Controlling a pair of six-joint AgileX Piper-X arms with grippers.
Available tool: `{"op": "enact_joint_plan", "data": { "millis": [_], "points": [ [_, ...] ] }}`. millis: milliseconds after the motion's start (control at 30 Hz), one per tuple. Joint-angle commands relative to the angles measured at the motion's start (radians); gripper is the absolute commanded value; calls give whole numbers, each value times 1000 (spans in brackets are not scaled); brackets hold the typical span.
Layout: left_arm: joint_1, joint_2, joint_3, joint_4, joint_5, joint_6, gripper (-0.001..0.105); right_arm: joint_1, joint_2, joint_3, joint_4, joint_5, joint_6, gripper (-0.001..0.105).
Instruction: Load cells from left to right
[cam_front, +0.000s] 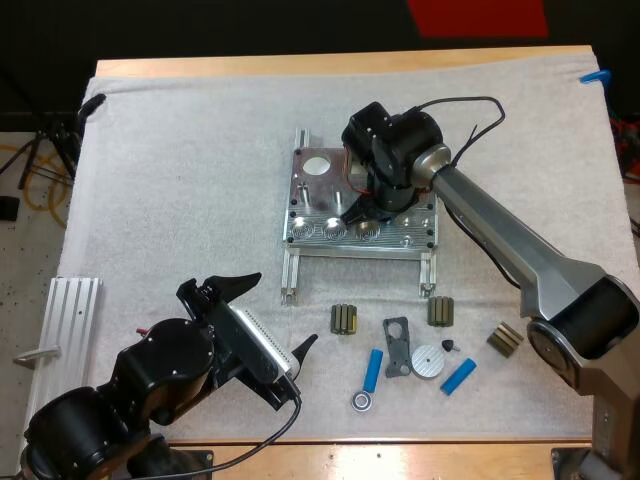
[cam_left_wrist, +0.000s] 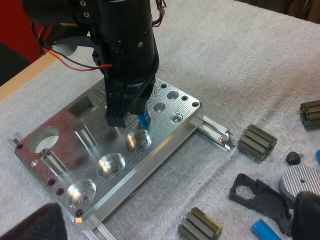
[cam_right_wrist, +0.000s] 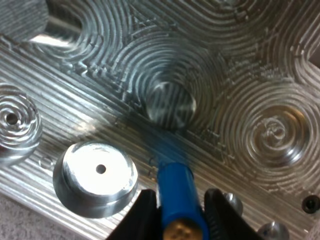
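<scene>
My right gripper (cam_front: 362, 210) clamps a blue cell (cam_right_wrist: 177, 192) standing in a pocket of the fixture (cam_front: 405, 241), which sits mid-mat toward the far edge. It is already in its pocket, so I should let go, then back away. Left gripper (cam_front: 283, 308) hangs released over the white mat's (cam_front: 180, 160) near-left corner; spare cells (cam_front: 372, 369) lie along its near edge.

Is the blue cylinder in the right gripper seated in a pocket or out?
Seated: the right gripper holds the blue cylinder in a pocket of the ribbed metal fixture.
</scene>
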Motion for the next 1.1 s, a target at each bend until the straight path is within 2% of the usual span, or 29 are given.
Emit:
{"op": "enact_joint_plan", "data": {
  "millis": [0, 100, 167, 200, 267, 333, 367, 833, 900, 1067],
  "points": [
    [-5, -1, -3, -12, -21, -14, 88, -4, 17, 12, 37, 33, 4, 0],
    [-5, -1, -3, -12, -21, -14, 88, -4, 17, 12, 37, 35, 4, 8],
    [-5, -1, -3, -12, -21, -14, 88, -4, 17, 12, 37, 35, 4, 29],
    [-5, -1, -3, -12, -21, -12, 88, -4, 17, 12, 40, 35, 4, 36],
    [-5, -1, -3, -12, -21, -11, 88, -4, 14, 10, 50, 40, 1, 59],
    [-5, -1, -3, -12, -21, -11, 88, -4, 9, 4, 59, 41, 1, 71],
    [-5, -1, -3, -12, -21, -11, 88, -4, 1, 2, 59, 41, 1, 73],
    [-5, -1, -3, -20, -15, -3, 88, -4, -262, 2, 58, 34, 22, 70],
    [-5, -1, -3, -20, 6, -3, 88, -4, -300, 2, 63, 34, 29, 70],
    [-5, 13, -3, -16, 142, -8, 88, -4, -420, 2, 86, 34, 42, 70]
  ]
}}
